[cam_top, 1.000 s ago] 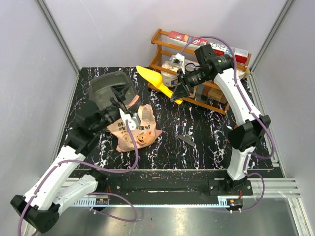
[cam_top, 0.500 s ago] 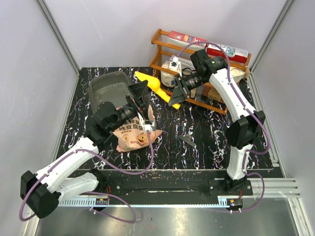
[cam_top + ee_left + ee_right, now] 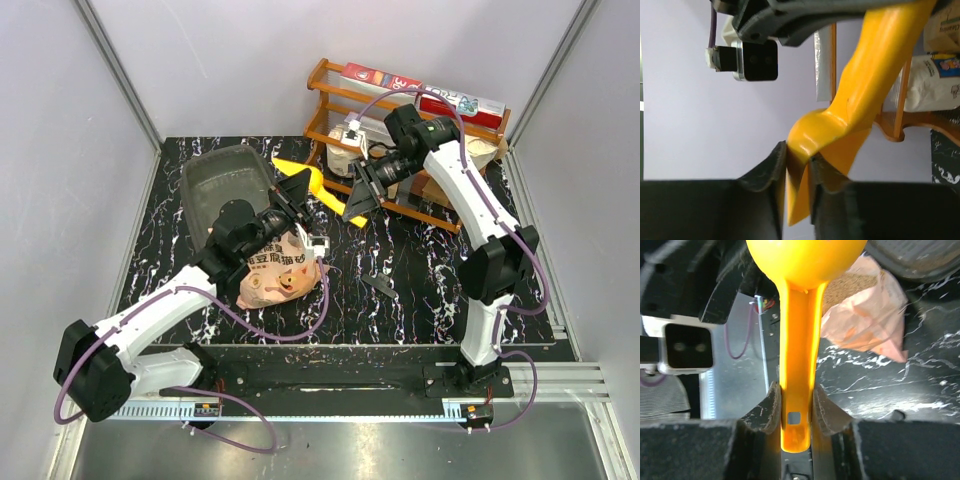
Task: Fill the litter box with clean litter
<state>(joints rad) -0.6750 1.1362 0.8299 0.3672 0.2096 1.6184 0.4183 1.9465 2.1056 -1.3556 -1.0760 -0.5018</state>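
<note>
One litter box [image 3: 222, 178], long axis near-to-far

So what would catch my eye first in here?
The bright yellow-orange plastic scoop, held up between the two arms over the black marbled table: the left arm's fingers pinch its bowl rim and the right arm's fingers clamp its handle. Just in front of it lies the open pink-orange plastic bag with a cartoon cat face, and the shallow dark grey plastic tray sits at the back left.

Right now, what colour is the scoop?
The scoop is yellow-orange, clearest in the right wrist view.
</note>
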